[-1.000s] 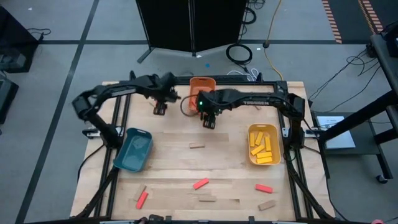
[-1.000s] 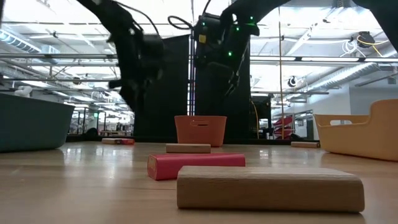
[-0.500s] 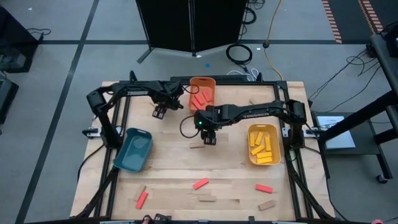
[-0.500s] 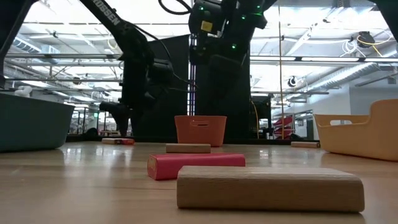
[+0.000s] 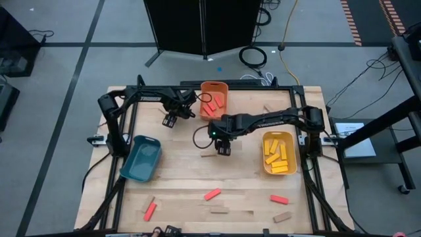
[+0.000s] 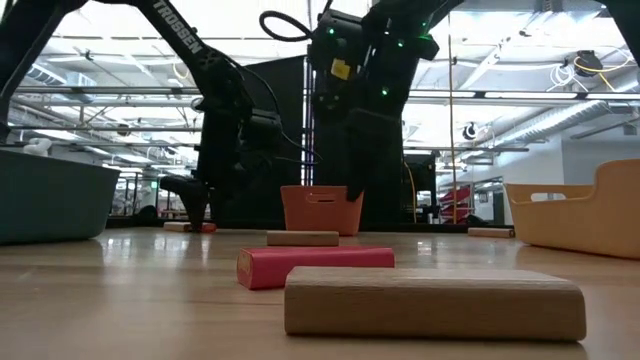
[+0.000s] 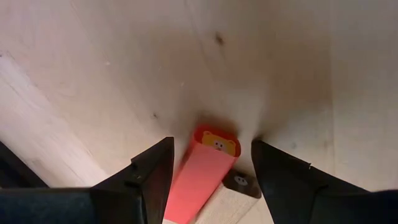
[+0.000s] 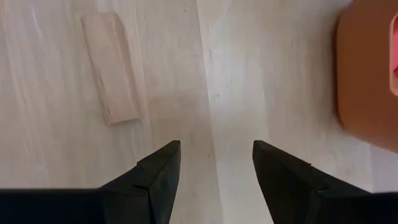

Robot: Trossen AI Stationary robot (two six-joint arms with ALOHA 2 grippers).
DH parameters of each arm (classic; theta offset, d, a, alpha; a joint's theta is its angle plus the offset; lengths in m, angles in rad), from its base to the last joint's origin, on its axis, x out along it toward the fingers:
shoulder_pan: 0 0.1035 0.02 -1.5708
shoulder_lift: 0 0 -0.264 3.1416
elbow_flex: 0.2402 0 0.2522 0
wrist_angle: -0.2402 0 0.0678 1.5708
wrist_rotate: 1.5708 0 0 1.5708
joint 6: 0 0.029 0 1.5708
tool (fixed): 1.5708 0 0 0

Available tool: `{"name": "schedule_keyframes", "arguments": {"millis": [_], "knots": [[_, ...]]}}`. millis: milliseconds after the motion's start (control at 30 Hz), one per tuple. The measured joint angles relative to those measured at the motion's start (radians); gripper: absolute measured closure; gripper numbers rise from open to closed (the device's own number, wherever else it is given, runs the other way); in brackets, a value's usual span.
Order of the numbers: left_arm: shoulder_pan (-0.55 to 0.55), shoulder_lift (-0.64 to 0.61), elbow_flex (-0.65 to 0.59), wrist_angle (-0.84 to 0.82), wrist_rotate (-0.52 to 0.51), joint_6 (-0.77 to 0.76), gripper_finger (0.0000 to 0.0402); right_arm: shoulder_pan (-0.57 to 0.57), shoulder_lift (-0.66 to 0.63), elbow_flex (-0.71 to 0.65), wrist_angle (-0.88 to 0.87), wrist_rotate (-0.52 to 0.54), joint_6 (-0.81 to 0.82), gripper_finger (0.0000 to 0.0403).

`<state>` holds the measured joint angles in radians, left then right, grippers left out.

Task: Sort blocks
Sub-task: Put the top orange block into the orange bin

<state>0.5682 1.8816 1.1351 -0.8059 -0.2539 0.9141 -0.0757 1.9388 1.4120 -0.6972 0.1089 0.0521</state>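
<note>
left gripper: low, jaws open | right gripper: mid-table, jaws open

In the left wrist view the red block between the fingers runs off the picture's edge, so its full length is hidden. The right wrist view cuts off the orange bin at the picture's edge, showing only one corner of it. In the low view the teal bin and the yellow bin are each cropped by the picture's sides.
</note>
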Motion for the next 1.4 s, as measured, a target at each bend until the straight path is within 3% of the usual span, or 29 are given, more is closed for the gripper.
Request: {"name": "schedule_keyframes", "arguments": {"millis": [167, 600, 833, 933, 1100, 1300, 1400], "knots": [[0.0, -0.002, -0.001, 0.0, -0.001, 0.011, 0.0197, 0.0, 0.0, -0.013, 0.014, 0.0, 0.012, 0.0209], [-0.004, 0.0, 0.008, -0.006, -0.013, 0.011, 0.0296, 0.0, 0.0, -0.013, 0.013, -0.001, 0.015, 0.0209], [-0.018, -0.042, 0.072, 0.011, -0.027, -0.034, 0.0302, 0.0, 0.0, -0.013, -0.015, -0.001, 0.027, 0.0209], [-0.012, -0.086, 0.095, 0.004, 0.025, -0.045, 0.0303, 0.0, 0.0, -0.013, -0.046, -0.001, 0.036, 0.0209], [0.026, -0.197, 0.139, 0.025, 0.238, -0.098, 0.0303, 0.0, 0.0, -0.013, -0.064, -0.001, 0.042, 0.0209], [0.084, -0.308, 0.139, 0.185, 0.706, -0.205, 0.0303, 0.001, 0.0, -0.013, -0.06, -0.001, 0.049, 0.0209], [0.096, -0.309, 0.139, 0.292, 0.871, -0.277, 0.0304, 0.001, 0.0, -0.013, -0.061, -0.001, 0.061, 0.0209]]}}
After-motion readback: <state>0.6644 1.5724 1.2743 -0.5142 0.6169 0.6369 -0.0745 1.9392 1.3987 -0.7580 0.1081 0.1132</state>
